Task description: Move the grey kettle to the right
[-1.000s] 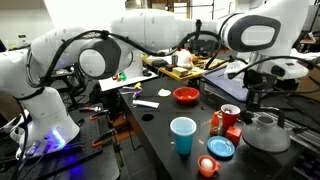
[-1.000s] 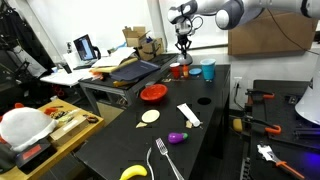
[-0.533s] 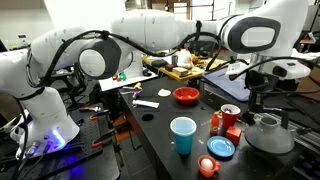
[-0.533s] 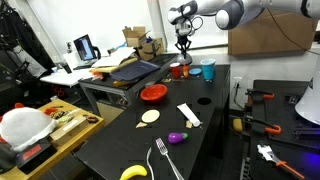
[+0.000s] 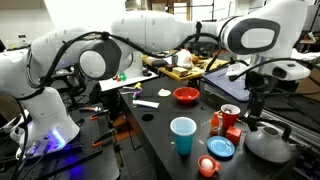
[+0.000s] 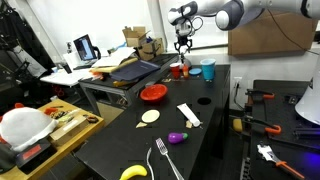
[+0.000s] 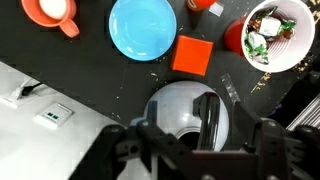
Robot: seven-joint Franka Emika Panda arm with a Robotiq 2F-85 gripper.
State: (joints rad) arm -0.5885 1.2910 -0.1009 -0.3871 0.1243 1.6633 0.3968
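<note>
The grey kettle (image 5: 268, 143) sits on the black table (image 5: 160, 130) at its right end, squat and domed with a dark top handle. In the wrist view the kettle (image 7: 180, 112) lies straight below the camera, its handle (image 7: 208, 118) running between the jaws. My gripper (image 7: 205, 128) is open: its fingers stand well apart on either side of the handle, touching nothing. In both exterior views the gripper (image 5: 257, 113) (image 6: 181, 52) hangs just above the kettle. The kettle is too small to make out in the far exterior view.
Near the kettle are a blue plate (image 7: 142, 27), a red square (image 7: 192, 54), a red cup of scraps (image 7: 273, 30) and a red mug (image 5: 229, 115). A blue cup (image 5: 183, 135) and a red bowl (image 5: 186, 95) stand further left. The table's edge runs close by the kettle.
The jaws have opened and let go of the kettle's handle. The kettle has settled a little lower onto the table.
</note>
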